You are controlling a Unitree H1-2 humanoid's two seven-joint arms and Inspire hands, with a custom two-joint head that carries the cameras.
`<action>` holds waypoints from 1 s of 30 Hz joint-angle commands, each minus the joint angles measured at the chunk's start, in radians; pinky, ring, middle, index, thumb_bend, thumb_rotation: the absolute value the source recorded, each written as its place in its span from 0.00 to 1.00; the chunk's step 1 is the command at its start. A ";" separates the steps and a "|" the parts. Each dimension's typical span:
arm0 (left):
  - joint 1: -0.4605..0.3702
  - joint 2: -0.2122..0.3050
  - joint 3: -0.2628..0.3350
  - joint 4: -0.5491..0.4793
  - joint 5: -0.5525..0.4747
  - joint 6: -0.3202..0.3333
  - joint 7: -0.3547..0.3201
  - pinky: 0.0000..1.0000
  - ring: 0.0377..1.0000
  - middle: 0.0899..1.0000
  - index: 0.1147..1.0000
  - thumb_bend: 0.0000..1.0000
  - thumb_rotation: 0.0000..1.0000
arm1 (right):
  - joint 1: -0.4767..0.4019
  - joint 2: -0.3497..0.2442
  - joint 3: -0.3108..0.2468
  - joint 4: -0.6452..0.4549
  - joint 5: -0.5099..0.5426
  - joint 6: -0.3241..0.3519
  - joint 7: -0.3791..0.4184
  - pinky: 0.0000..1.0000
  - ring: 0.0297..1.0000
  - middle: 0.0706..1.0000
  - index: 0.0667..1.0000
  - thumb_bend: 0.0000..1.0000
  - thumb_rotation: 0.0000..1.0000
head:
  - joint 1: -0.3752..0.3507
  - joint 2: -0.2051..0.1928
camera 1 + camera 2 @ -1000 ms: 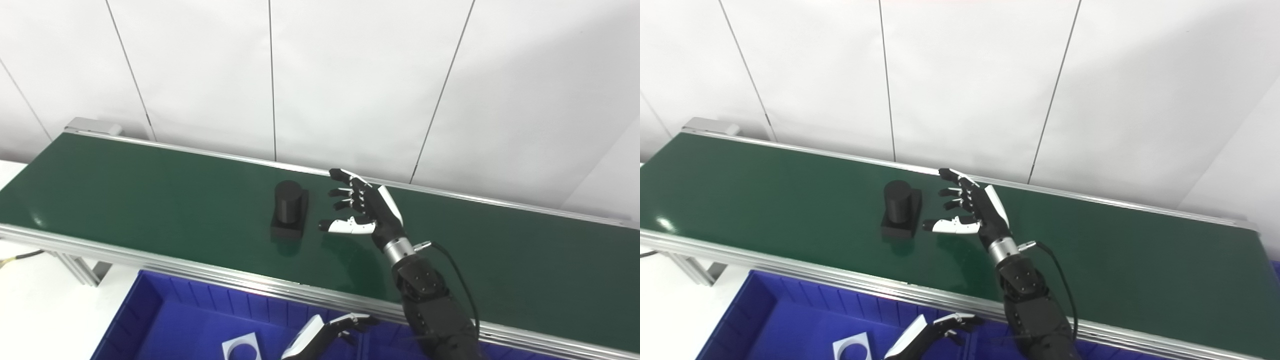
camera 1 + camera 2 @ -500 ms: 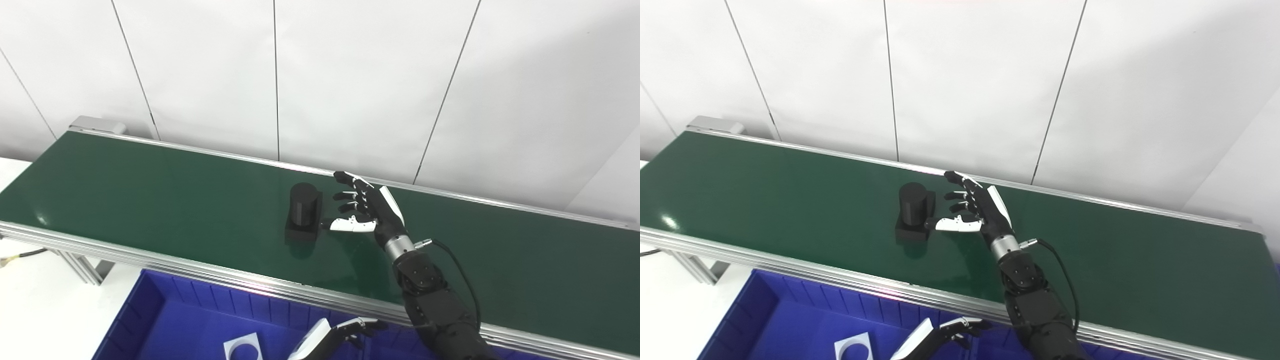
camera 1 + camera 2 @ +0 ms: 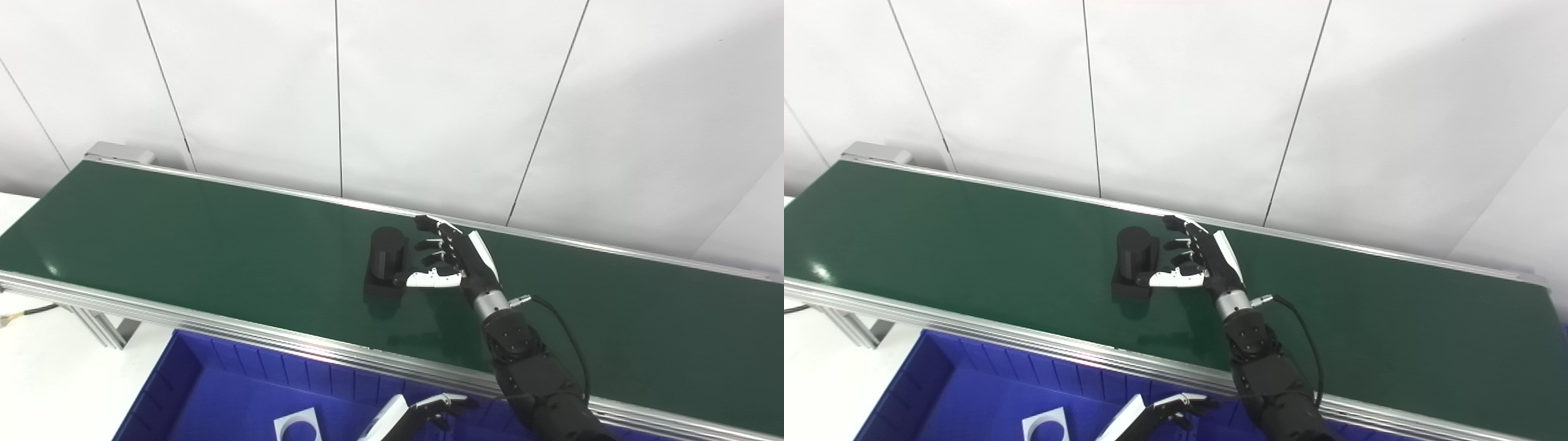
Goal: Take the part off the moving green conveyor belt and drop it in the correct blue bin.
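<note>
The right hand (image 3: 456, 263) is reaching over the green conveyor belt (image 3: 184, 245), fingers spread and holding nothing, its thumb tip just touching the black part (image 3: 387, 262). The part, a cylinder standing upright on a square base, is sitting on the belt just left of that hand. The left hand (image 3: 422, 411) is hovering over the blue bin (image 3: 184, 380), fingers loosely apart and grasping nothing; a white piece with a round hole (image 3: 297, 424) is lying inside the bin.

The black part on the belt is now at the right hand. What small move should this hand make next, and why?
Probably close the fingers. The right hand is open beside the black part, its thumb already at the base and its fingers beside the upright cylinder, and the green belt is a moving one per the task.
</note>
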 commanded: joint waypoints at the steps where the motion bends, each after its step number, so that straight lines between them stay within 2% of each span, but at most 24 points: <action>1: -0.001 -0.002 -0.005 -0.034 0.008 -0.035 0.021 0.66 0.76 0.80 0.76 1.00 0.14 | -0.051 -0.001 0.001 -0.011 -0.003 -0.039 -0.016 0.59 0.71 0.83 0.81 1.00 0.16 | 0.000 0.006; 17: 0.004 0.003 0.006 -0.039 0.009 -0.035 0.006 0.65 0.77 0.81 0.77 1.00 0.15 | -0.054 0.003 0.002 -0.024 -0.007 -0.039 -0.023 0.56 0.69 0.82 0.79 1.00 0.20 | -0.012 0.021; 18: 0.004 0.004 0.006 -0.040 0.009 -0.035 0.007 0.65 0.77 0.81 0.77 1.00 0.15 | -0.054 0.005 -0.001 -0.024 -0.005 -0.039 -0.029 0.55 0.68 0.80 0.77 0.99 0.18 | -0.013 0.022; 20: 0.004 0.004 0.005 -0.041 0.007 -0.035 0.009 0.65 0.77 0.81 0.76 1.00 0.14 | -0.057 0.010 -0.011 -0.018 0.000 -0.039 -0.044 0.44 0.54 0.67 0.65 0.93 0.07 | -0.015 0.023; 21: 0.004 0.004 0.006 -0.041 0.006 -0.035 0.009 0.65 0.77 0.81 0.76 1.00 0.14 | -0.058 0.013 -0.015 -0.015 0.001 -0.038 -0.051 0.43 0.53 0.65 0.64 0.92 0.07 | -0.015 0.023; 22: 0.005 0.004 0.008 -0.041 0.003 -0.035 0.005 0.65 0.77 0.81 0.76 1.00 0.14 | -0.057 0.013 -0.014 -0.016 -0.004 -0.038 -0.061 0.41 0.48 0.57 0.53 0.68 0.10 | -0.015 0.023; 24: 0.006 0.005 0.009 -0.042 0.000 -0.035 0.003 0.64 0.77 0.81 0.77 1.00 0.14 | -0.058 0.012 -0.005 -0.017 -0.021 -0.038 -0.077 0.37 0.43 0.47 0.48 0.57 0.03 | -0.016 0.025; 26: 0.006 0.006 0.008 -0.043 -0.001 -0.035 0.003 0.63 0.76 0.81 0.77 1.00 0.14 | -0.059 0.009 0.003 -0.016 -0.034 -0.038 -0.086 0.33 0.38 0.42 0.47 0.54 0.00 | -0.017 0.027; 30: 0.007 0.006 0.012 -0.043 -0.002 -0.035 -0.003 0.63 0.77 0.81 0.77 1.00 0.14 | -0.059 0.007 0.008 -0.019 -0.043 -0.038 -0.095 0.33 0.37 0.41 0.47 0.53 0.00 | -0.019 0.029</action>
